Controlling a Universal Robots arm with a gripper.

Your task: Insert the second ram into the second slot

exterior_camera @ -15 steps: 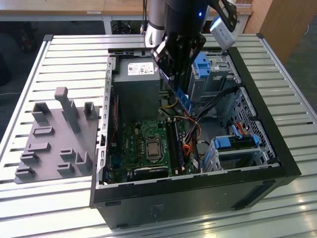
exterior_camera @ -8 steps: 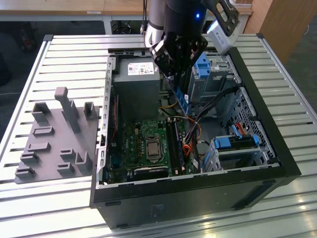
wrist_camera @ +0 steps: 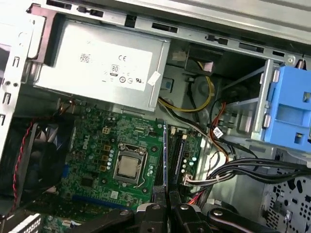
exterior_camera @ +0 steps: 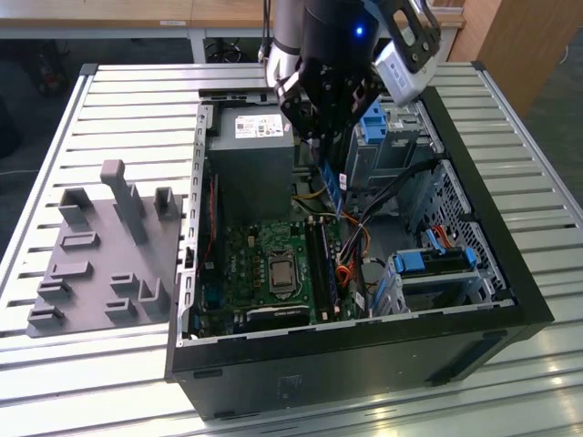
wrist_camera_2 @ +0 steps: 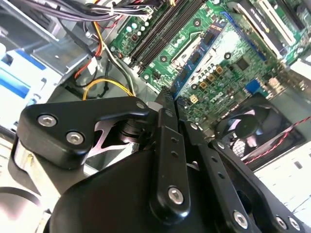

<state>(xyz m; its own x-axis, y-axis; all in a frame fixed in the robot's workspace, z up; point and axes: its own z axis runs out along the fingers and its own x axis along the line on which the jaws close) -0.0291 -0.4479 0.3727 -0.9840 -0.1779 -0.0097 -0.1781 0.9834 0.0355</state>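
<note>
Slatted table point(exterior_camera: 118, 100) bears open case point(exterior_camera: 346, 369); pincer point(exterior_camera: 326, 150) grips second ram point(exterior_camera: 336, 189) above slots point(exterior_camera: 321, 264).

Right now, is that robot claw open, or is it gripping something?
Gripper: closed, holding the second ram, a thin blue circuit stick.

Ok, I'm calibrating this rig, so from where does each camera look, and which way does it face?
Exterior view: off the arm, up high, looking down into the open computer case; shows the arm and its gripper holding the second ram.
First wrist view: on the wrist, facing the motherboard and power supply; jaws' tips show.
Second wrist view: on the wrist, behind the gripper's black links, facing the motherboard.
Shared: both wrist views see the ram over the motherboard.
</note>
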